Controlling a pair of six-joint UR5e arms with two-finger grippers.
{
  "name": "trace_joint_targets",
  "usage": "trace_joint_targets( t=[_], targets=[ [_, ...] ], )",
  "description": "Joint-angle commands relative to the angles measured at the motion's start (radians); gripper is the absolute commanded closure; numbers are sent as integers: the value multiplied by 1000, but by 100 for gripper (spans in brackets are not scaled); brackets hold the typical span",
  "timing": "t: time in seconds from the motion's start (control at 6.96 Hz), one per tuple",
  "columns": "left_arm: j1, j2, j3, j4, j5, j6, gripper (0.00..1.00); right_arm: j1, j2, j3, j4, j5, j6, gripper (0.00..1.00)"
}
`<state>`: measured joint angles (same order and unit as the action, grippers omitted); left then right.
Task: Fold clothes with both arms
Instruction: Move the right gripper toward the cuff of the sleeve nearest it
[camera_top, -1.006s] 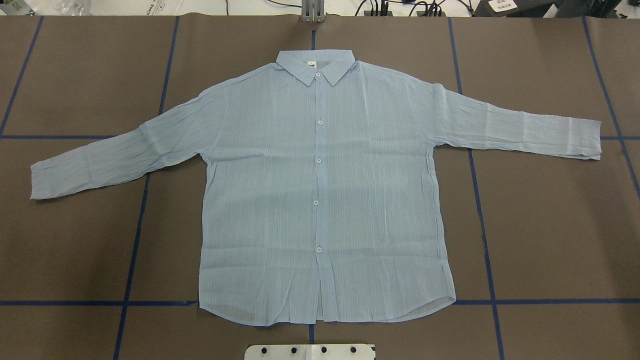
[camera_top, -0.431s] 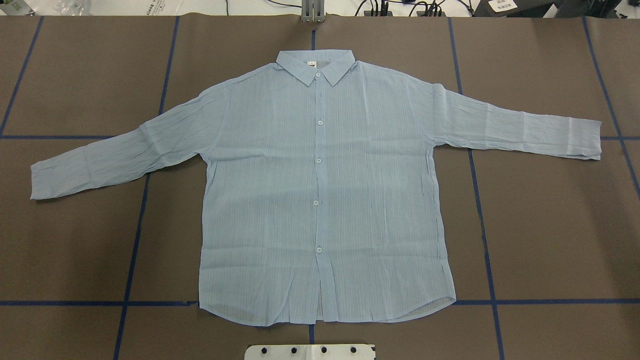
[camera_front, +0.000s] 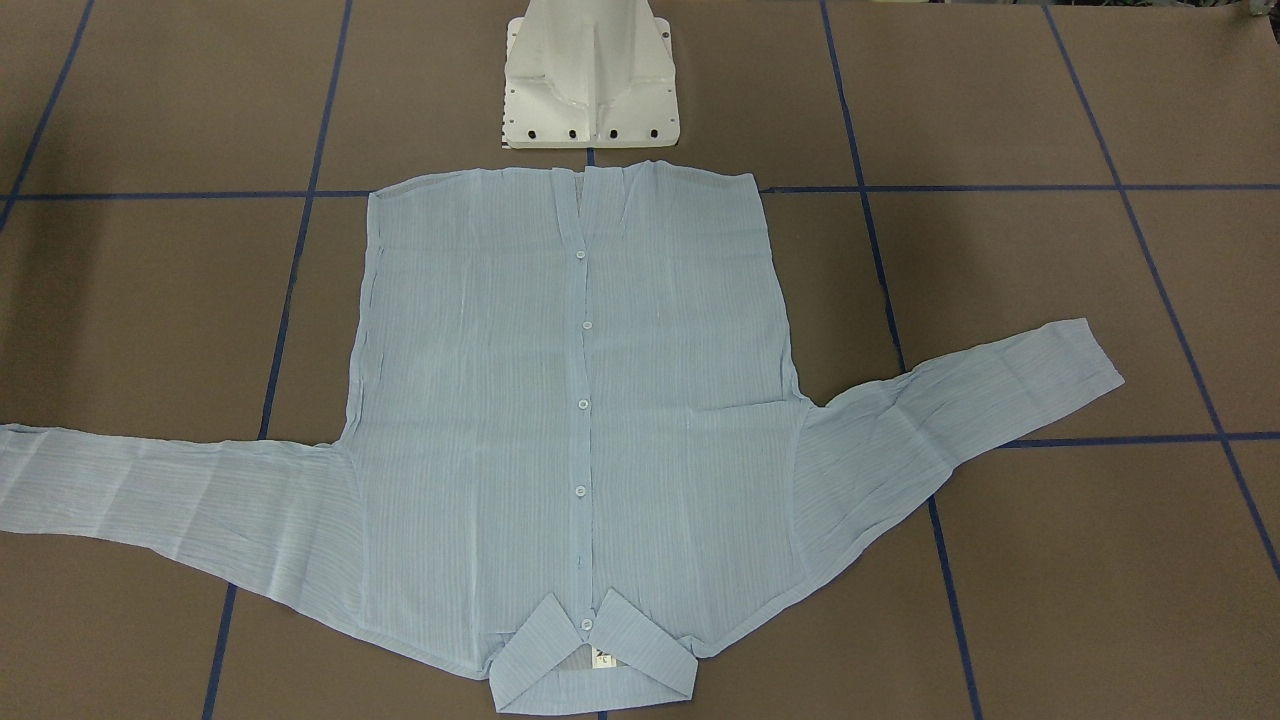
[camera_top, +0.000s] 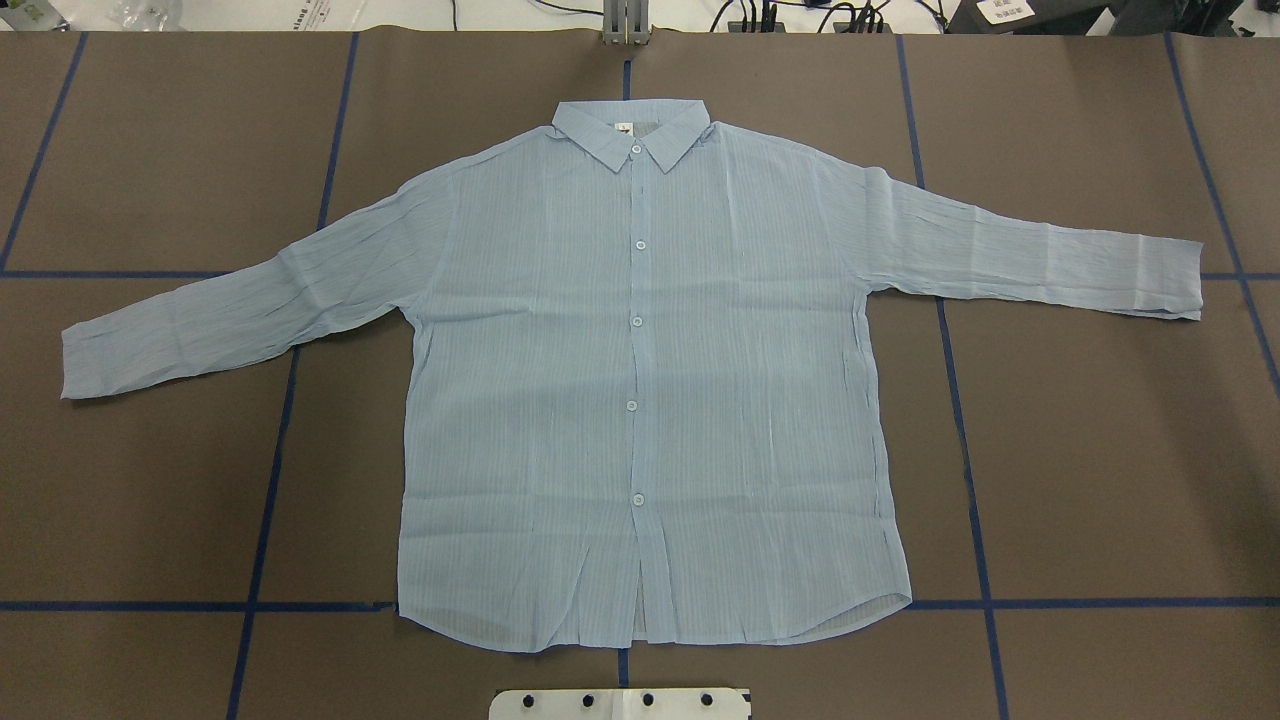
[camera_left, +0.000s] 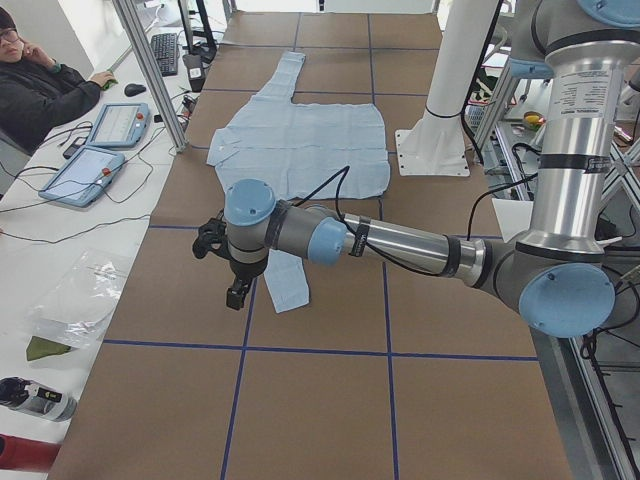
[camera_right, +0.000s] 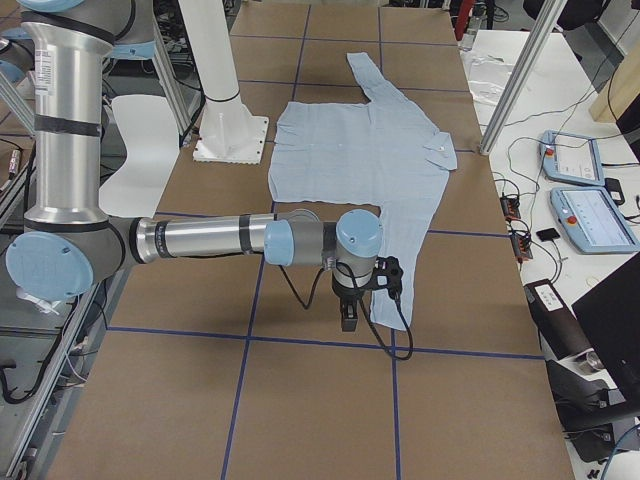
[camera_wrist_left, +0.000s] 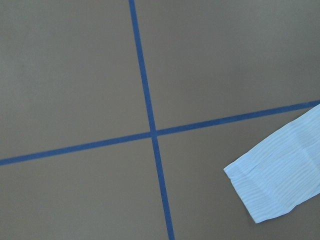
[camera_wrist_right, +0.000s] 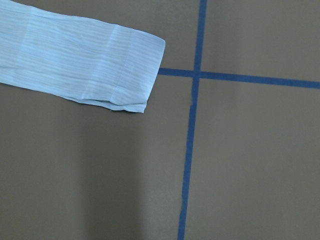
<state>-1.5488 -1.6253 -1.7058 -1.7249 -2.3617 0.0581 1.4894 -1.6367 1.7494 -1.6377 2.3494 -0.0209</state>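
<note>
Shirt (camera_top: 540, 400) fold setup, grippers first: the left gripper (camera_left: 237, 296) hangs fingers-down off the end of the left arm (camera_left: 400, 243), above the brown table (camera_top: 150, 480) just beside the left cuff (camera_wrist_left: 280, 180), clear of the cloth. Only the side camera catches it, so I can't tell if the fingers are spread or pressed together. Same deal at the other end: the right gripper (camera_right: 347, 318) points down from the right arm (camera_right: 200, 240) near the right cuff (camera_wrist_right: 130, 70), and again no way to tell how its fingers stand. The wrist cameras each look down on a cuff corner and crossing blue tape lines (camera_wrist_left: 150, 120). Both arms reach out low and roughly level over the table. Shirt itself lies flat in the middle of the table, front up and buttoned, sleeves spread out left and right, collar (camera_top: 632, 135) on the far side from the robot, hem on the near side just short of the white pedestal base (camera_front: 590, 80). Fabric looks finely crinkled. A person (camera_left: 30, 90) sits at a desk past the far edge
</note>
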Motion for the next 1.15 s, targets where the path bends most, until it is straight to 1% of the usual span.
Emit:
trace_joint_targets(
  t=[0.0, 0.14, 0.29, 0.43, 0.57, 0.72, 0.86, 1.01],
  targets=[
    [13, 1, 43, -82, 1, -1, 0, -83, 64, -152, 203, 4, 10, 0],
    [13, -14, 46, -84, 1, -3, 0, -86, 64, -224, 355, 4, 15, 0],
    [13, -16, 52, -82, -1, -29, 0, -93, 86, -281, 446, -1, 118, 0],
    [13, -16, 49, -82, -1, -68, 0, -113, 116, -348, 523, 1, 184, 0],
    [13, -16, 51, -84, 1, -69, 0, -133, 161, -402, 544, 1, 259, 0],
    [13, -16, 49, -85, 1, -69, 0, -171, 179, -424, 550, -5, 304, 1],
    [13, -16, 49, -85, 1, -67, 0, -179, 181, -432, 581, -5, 323, 1],
    [13, -16, 52, -99, 1, -69, 0, -190, 181, -433, 614, -7, 385, 1]
  ],
)
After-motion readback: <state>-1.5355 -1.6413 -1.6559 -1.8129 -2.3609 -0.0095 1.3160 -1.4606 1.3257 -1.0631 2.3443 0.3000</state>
